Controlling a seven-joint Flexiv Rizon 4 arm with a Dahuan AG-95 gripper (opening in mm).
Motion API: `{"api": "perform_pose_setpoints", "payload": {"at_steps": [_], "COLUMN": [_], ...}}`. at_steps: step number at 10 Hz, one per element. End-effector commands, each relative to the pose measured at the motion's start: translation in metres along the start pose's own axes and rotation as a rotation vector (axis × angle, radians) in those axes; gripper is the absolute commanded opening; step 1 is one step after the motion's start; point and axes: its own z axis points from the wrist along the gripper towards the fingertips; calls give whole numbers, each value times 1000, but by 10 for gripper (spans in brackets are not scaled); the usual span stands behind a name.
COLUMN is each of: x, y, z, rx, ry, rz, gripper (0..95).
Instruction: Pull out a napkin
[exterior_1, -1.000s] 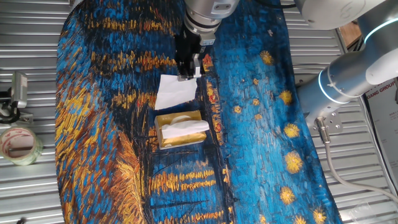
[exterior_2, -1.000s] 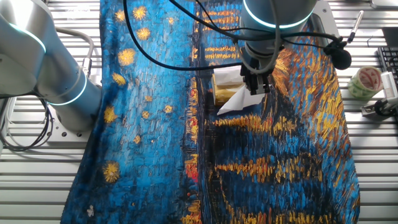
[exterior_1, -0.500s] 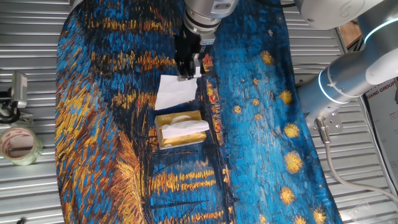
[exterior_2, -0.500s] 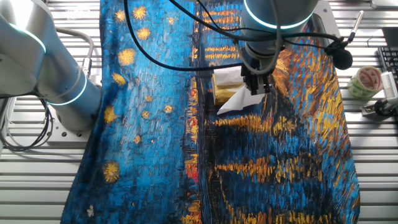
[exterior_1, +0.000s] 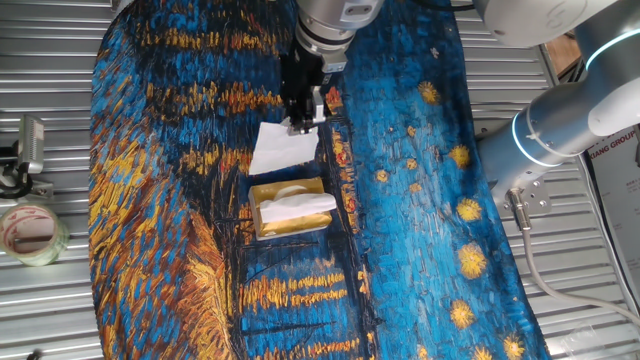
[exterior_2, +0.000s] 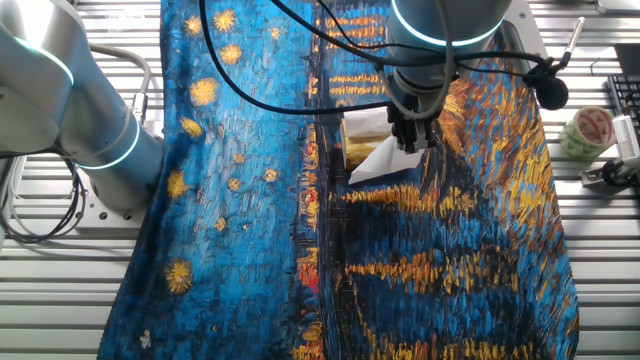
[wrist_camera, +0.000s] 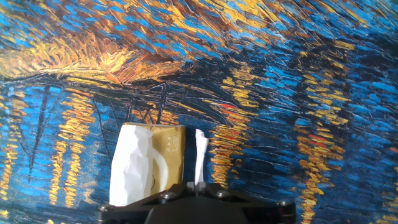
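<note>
Silvery slatted metal frames one fixed view, with a roll of tape (exterior_1: 32, 232) at the far left edge. On the blue-and-gold painted cloth (exterior_1: 160, 200) covering the table, the napkin (exterior_1: 281, 148) hangs as a creased white sheet, its lower edge down beside the gold tissue box (exterior_1: 290, 208) – another tissue pokes from the box's slot. The gripper (exterior_1: 301, 121) is just above, its fingers pinched closed on the napkin's top corner. Further right stands the arm's white base (exterior_1: 560, 110). From the other fixed view the napkin (exterior_2: 381, 160) slopes from the gripper (exterior_2: 411, 144) toward the cloth. In the hand view a thin white edge of napkin (wrist_camera: 200, 157) rises between the fingers, the box (wrist_camera: 158, 155) just left of it.
</note>
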Motion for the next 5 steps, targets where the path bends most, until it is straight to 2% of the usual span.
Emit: {"api": "perform_pose_setpoints", "payload": {"at_steps": [1, 5], "x": [0, 0], "y": [0, 0], "z": [0, 0], "rx": [1, -6], "ry": [1, -7], "rz": [-5, -9], "gripper": [380, 380]}}
